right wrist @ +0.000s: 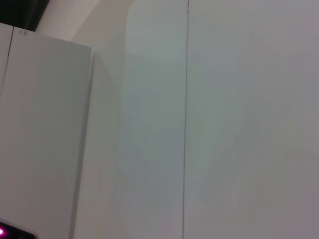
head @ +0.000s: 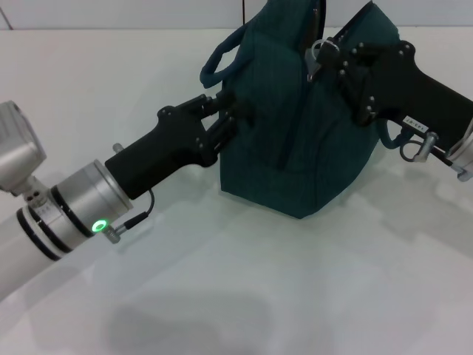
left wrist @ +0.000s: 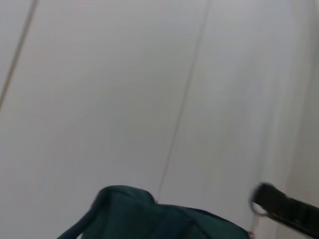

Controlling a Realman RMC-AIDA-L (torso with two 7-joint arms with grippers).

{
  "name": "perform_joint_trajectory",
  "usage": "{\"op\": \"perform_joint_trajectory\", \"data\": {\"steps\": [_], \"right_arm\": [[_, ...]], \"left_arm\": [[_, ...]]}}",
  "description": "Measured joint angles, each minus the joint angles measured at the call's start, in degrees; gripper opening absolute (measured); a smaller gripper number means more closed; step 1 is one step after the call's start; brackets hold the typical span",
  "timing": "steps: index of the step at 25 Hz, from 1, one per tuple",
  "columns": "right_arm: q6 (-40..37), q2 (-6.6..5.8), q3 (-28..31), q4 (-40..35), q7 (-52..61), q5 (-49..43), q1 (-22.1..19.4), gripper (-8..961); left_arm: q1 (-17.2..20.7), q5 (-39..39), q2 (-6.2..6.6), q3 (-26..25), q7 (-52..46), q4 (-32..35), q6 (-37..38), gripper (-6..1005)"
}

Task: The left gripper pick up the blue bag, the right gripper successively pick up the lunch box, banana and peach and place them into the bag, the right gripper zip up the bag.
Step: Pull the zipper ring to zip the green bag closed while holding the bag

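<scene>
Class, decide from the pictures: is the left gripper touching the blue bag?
Touching. The head view shows the left gripper with its fingers pressed against the blue bag on its side, just below a loop handle, with no gap visible.

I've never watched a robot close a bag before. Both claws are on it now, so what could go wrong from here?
The right gripper is at the metal ring pull near the top of the blue bag; it might slip off that small ring. The left gripper is opening at the bag's side and pinches no fabric, so a hard zip pull could tip or drag the bag across the table.
</scene>
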Motion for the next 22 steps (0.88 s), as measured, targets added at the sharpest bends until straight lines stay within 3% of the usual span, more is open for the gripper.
{"op": "perform_joint_trajectory", "data": {"steps": [8, 21, 22], "right_arm": [[-0.06, 0.00, -2.11, -0.33, 0.10, 1.90, 0.00, 7], [-0.07, 0.00, -2.30, -0.02, 0.10, 2.09, -0.01, 7], [-0.07, 0.00, -2.30, -0.01, 0.10, 2.12, -0.01, 7]], "left_arm": [[-2.77, -0.86, -0.01, 0.32, -4.61, -0.91, -2.13, 414], [-4.27, -1.05, 0.00, 0.23, -4.74, -0.90, -4.94, 773], [-4.30, -1.14, -0.01, 0.12, -4.73, -0.90, -5.12, 760]]}}
